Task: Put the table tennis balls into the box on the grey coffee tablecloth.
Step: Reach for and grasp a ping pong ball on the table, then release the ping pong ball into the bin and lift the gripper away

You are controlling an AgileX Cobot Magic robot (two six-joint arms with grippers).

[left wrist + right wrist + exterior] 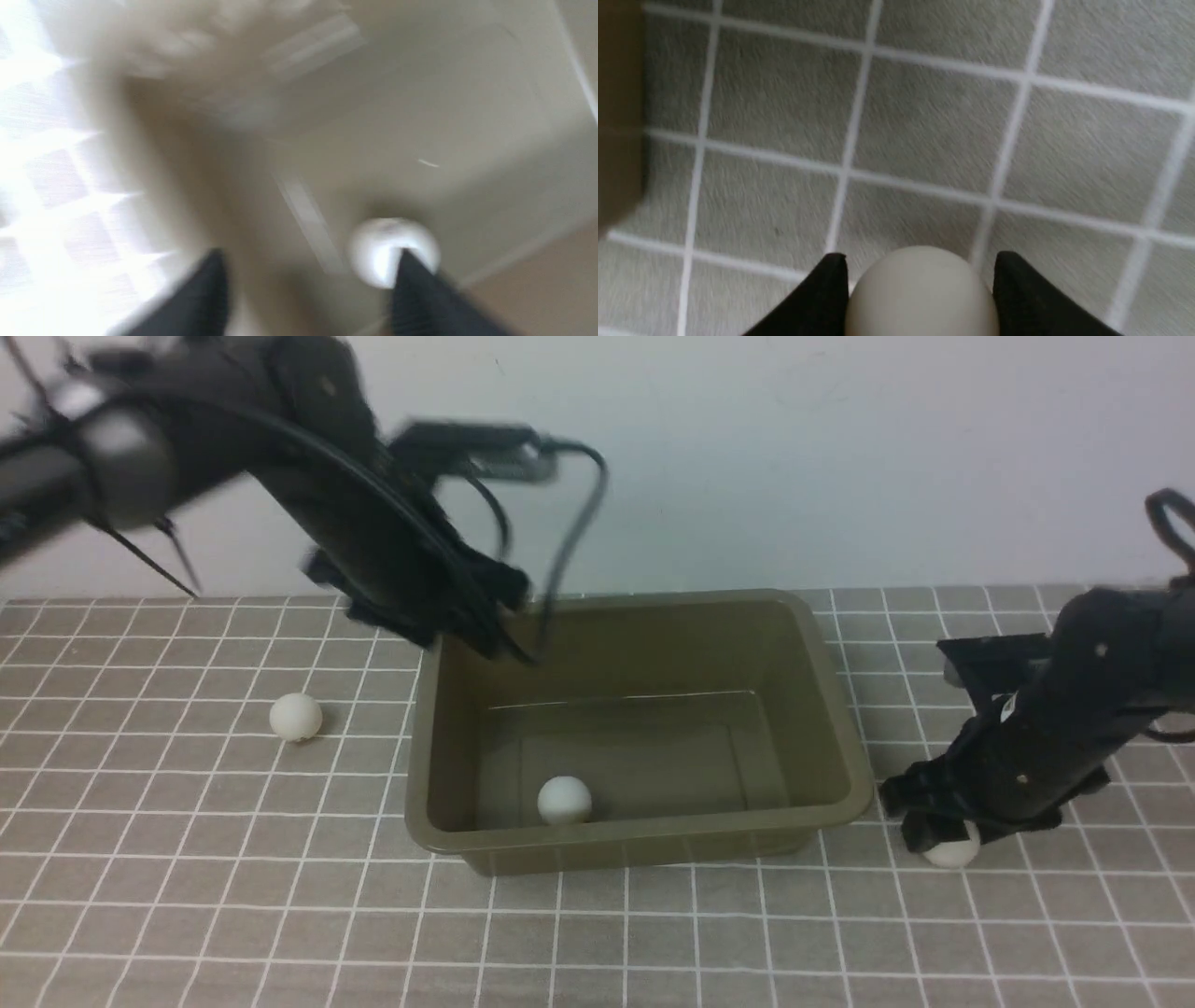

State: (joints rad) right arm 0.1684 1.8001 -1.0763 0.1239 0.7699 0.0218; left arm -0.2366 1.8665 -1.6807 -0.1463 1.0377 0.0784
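Note:
The olive-brown box [840,747] stands mid-table on the grey coffee tablecloth [187,896]. One white table tennis ball [564,800] lies inside it near the front wall, and shows blurred in the left wrist view [380,249]. A second ball [296,717] rests on the cloth left of the box. My left gripper [512,649] [310,270] hangs over the box's far left corner, open and empty. A third ball [954,852] [920,294] sits on the cloth right of the box. My right gripper [941,835] [920,266] is down over it, fingers pressed to both its sides.
A pale wall [840,457] runs behind the table. The box's right wall [616,116] stands close beside my right gripper. A loose black cable [583,513] loops from my left arm down over the box's back rim.

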